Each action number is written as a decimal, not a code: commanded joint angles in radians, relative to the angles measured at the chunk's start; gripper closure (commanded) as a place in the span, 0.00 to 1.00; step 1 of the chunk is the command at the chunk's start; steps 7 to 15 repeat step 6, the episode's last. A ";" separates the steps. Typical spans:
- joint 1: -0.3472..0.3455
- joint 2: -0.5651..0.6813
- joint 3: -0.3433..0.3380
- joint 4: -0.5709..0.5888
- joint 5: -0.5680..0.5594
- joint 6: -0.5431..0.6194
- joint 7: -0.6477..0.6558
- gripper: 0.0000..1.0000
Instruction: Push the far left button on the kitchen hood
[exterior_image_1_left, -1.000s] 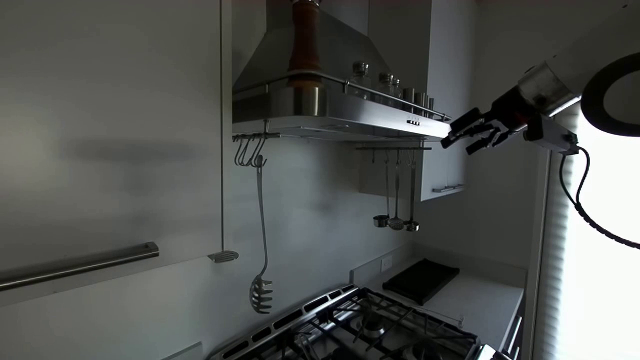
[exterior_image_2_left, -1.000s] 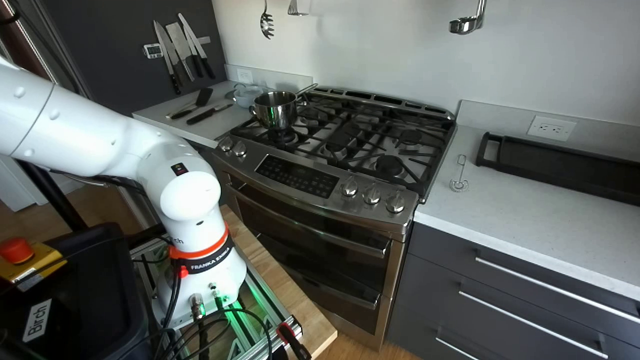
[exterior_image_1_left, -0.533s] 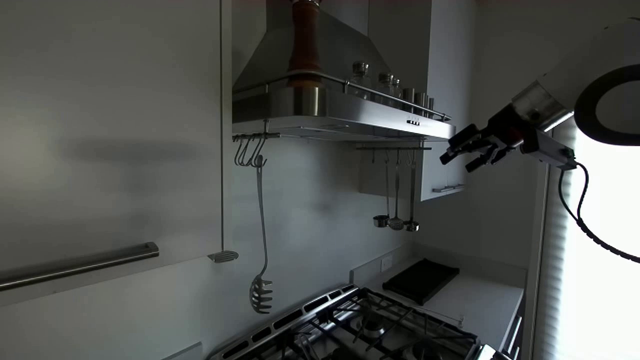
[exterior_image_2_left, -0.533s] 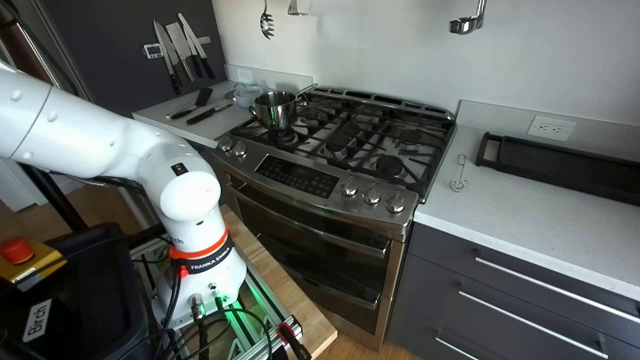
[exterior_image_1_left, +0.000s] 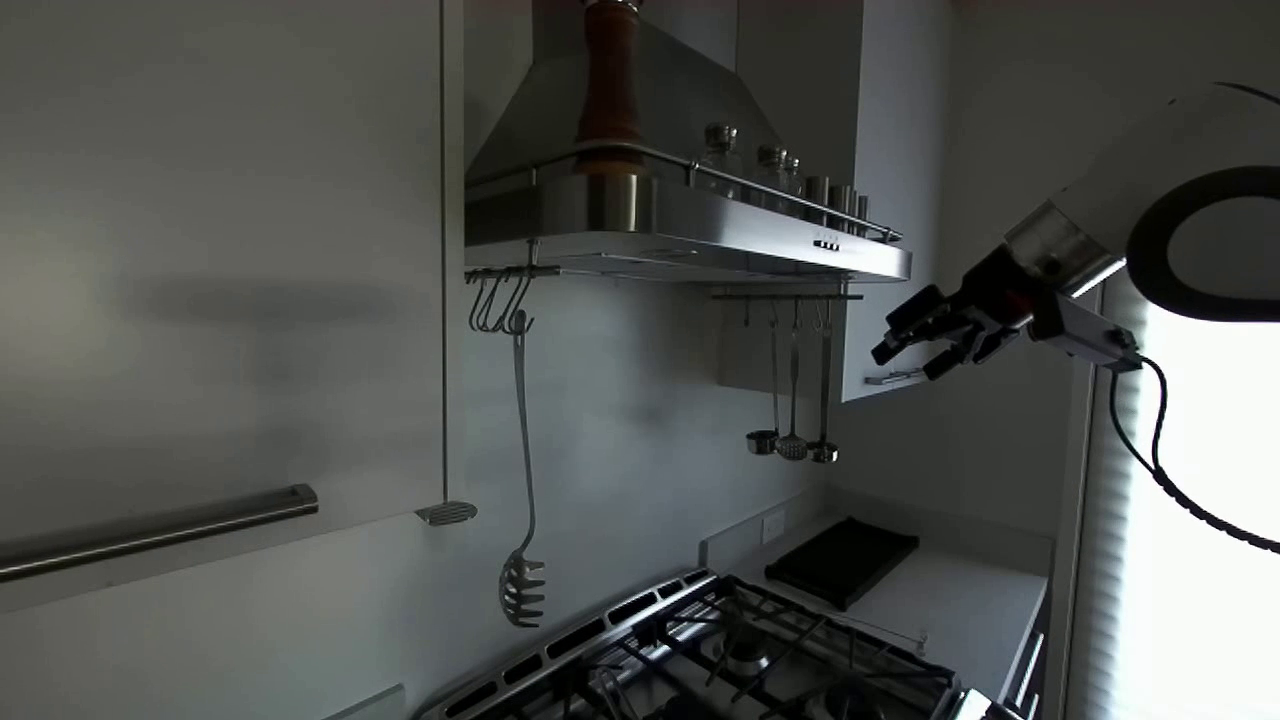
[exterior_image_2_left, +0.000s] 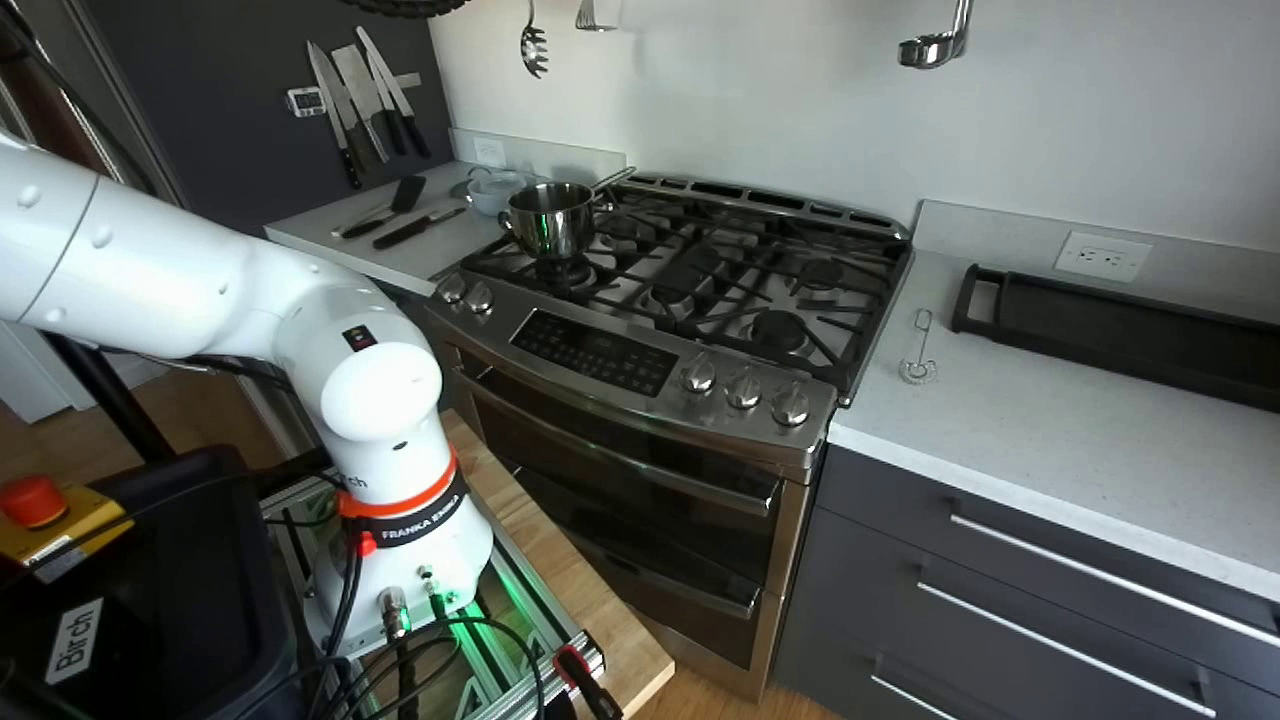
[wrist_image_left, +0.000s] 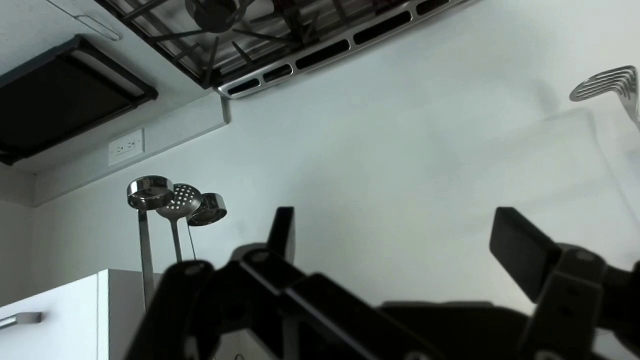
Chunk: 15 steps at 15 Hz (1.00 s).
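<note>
The stainless-steel kitchen hood (exterior_image_1_left: 700, 215) shows in an exterior view, with a sloped canopy and a flat rim. A row of small dark buttons (exterior_image_1_left: 827, 246) sits on the rim's front face, towards its right end there. My gripper (exterior_image_1_left: 908, 362) is to the right of the hood and lower than the buttons in that view, apart from the hood. In the wrist view my gripper (wrist_image_left: 392, 230) has its black fingers wide apart with nothing between them. The wrist view faces the white wall and stove; hood and buttons do not show there.
Ladles and a skimmer (wrist_image_left: 180, 200) hang below the hood beside a wall cabinet (wrist_image_left: 55, 315). Jars (exterior_image_1_left: 720, 160) and a reddish-brown wooden column (exterior_image_1_left: 608, 90) stand on the hood behind a rail. A gas stove (exterior_image_2_left: 700, 270) with a steel pot (exterior_image_2_left: 552, 220) is below.
My gripper has moved down and slightly left in an exterior view, sinking from rim height to below it. The arm's upper link has lowered a little. The fingers stay apart.
</note>
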<state>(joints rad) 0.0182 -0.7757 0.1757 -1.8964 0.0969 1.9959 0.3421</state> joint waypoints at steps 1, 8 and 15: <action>-0.007 0.001 0.003 0.005 0.005 -0.003 -0.003 0.00; -0.007 -0.003 0.003 0.004 0.006 -0.003 -0.003 0.00; -0.007 -0.003 0.003 0.004 0.006 -0.003 -0.003 0.00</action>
